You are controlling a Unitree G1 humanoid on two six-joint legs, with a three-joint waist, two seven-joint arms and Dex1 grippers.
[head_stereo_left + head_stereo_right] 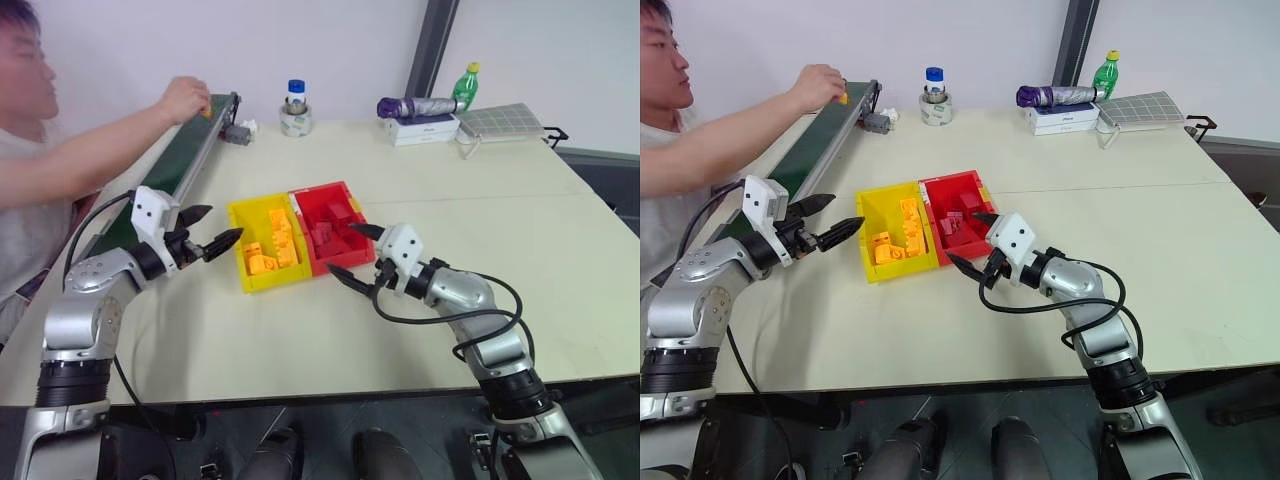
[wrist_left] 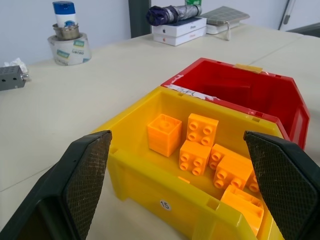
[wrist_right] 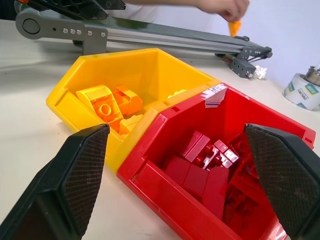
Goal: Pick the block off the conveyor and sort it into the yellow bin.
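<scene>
Block (image 1: pixel 843 97) orange-yellow, at far end of the conveyor (image 1: pixel 815 150), pinched in a person's hand (image 1: pixel 820 83) right at the belt; can't tell if it touches the belt. Conveyor runs along the table's (image 1: pixel 1160 220) left edge, small grey motor (image 1: pixel 876 122) at its far end. Yellow bin (image 1: pixel 868 215) mid-table, already holding several orange-yellow bricks, touching the red bin (image 1: pixel 940 192) on its right, which holds red bricks. Left gripper (image 1: pixel 838 222) hovers level between conveyor and yellow bin, just beside the bin's left wall, fingers spread wide, nothing between them. Right gripper (image 1: pixel 973 241) hovers at the near right corner of the red bin, pointing toward the bins, fingers also spread wide and empty. Far side of table: tape roll (image 1: pixel 935 108) with a blue-capped jar on top, white boxes (image 1: pixel 1063 117) with a folded umbrella (image 1: pixel 1055 95) on them, green bottle (image 1: pixel 1106 73)
</scene>
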